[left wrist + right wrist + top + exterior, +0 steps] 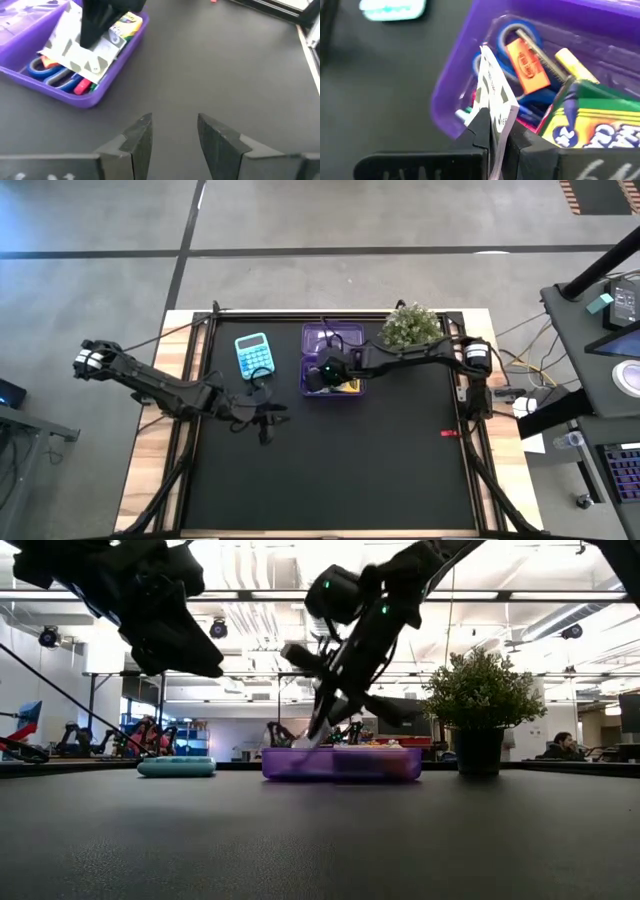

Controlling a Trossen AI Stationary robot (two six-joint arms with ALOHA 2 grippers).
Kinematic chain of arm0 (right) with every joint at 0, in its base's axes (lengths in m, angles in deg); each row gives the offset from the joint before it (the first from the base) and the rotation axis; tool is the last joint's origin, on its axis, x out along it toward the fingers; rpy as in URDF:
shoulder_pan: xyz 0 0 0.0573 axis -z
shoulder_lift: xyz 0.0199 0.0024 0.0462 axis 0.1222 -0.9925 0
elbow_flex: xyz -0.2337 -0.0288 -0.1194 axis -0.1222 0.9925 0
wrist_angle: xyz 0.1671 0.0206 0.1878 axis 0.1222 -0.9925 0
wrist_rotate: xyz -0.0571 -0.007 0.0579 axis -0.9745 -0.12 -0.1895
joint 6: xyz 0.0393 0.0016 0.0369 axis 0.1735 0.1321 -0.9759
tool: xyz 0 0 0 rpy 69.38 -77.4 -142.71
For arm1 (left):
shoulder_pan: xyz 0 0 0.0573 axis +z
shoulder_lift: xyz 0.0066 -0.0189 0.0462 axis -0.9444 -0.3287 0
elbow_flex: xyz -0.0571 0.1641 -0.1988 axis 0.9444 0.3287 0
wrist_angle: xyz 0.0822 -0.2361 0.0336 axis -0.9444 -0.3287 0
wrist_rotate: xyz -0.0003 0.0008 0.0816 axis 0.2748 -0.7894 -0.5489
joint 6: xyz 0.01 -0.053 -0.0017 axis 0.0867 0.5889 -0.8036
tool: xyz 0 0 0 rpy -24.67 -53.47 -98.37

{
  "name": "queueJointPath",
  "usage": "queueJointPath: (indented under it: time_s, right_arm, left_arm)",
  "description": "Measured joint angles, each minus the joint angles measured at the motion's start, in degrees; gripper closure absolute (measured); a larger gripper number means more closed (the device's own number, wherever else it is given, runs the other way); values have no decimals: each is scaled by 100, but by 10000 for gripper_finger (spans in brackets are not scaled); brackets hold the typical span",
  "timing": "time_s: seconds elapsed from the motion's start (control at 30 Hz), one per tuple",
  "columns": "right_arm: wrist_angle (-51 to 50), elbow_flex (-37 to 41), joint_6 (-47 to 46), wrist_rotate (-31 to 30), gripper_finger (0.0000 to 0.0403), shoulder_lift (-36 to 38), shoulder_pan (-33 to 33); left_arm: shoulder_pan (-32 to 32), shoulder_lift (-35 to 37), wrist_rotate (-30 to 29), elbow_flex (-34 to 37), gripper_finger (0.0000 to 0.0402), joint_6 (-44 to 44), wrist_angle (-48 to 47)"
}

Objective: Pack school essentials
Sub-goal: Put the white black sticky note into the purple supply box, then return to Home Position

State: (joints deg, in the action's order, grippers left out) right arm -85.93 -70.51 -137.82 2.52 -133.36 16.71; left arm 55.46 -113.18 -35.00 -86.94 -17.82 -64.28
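The tray (pixel 333 340) sits at the table's (pixel 330 470) far edge, calculator (pixel 253 355) to its left, plant (pixel 410 326) to its right; scissors (pixel 47 72) and, apparently, markers (pixel 82 87) lie inside.

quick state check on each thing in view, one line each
left hand: open, empty, above bare mat
right hand: shut on white patterned packet, over purple plastic tray
blue-handled scissors: lying in tray
yellow-green crayon box: in tray, tilted
light blue calculator: flat beside tray

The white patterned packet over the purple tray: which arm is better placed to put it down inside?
The right arm, most likely. Its gripper already pinches the white patterned packet above the purple plastic tray, while the left gripper hangs open and empty beside it.
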Motion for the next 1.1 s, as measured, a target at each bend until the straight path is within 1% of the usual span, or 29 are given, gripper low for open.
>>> queueJointPath:
  time_s: [0.13, 0.23, 0.33, 0.43, 0.53, 0.6, 0.7, 0.77, 0.83, 0.93, 1.03, 1.1]
  right_arm:
    - [-33, 7, 7, -83, 389, -52, 20]
    - [15, -11, 66, -82, 374, -17, 27]
    - [-18, -15, 68, -68, 347, -17, 70]
    - [-22, -19, 72, -81, 311, -16, 111]
    - [-94, -20, 148, 84, 274, 38, 138]
    - [-138, -20, 332, 235, 253, 163, 146]
    - [-292, -20, 704, 338, 233, 485, 138]
    - [-505, -20, 920, 322, 225, 743, 97]
    - [-692, -20, 1329, 312, 221, 1028, 32]
    - [-993, -20, 1839, 34, 223, 1488, -146]
    - [-1168, 78, 2131, -585, 229, 1923, -401]
    - [-1253, 215, 2235, -980, 233, 2197, -598]
  left_arm:
    - [97, 0, 1, 0, 262, 0, -1]
    - [143, 4, 3, 0, 262, 0, 3]
    - [194, 4, 1, 0, 262, 0, -3]
    - [244, 20, 3, 0, 262, 0, -4]
    - [314, 66, 3, 0, 262, 0, -4]
    - [365, 155, 22, 0, 262, 0, -43]
    - [451, 429, 78, -2, 262, -1, -118]
    - [496, 675, 96, -2, 262, -24, -164]
    - [543, 995, 100, -2, 262, -144, -245]
    - [591, 1476, 103, -2, 262, -596, -267]
    - [625, 1938, 100, -2, 262, -1008, -267]
    - [638, 2250, 87, -2, 262, -1108, -277]
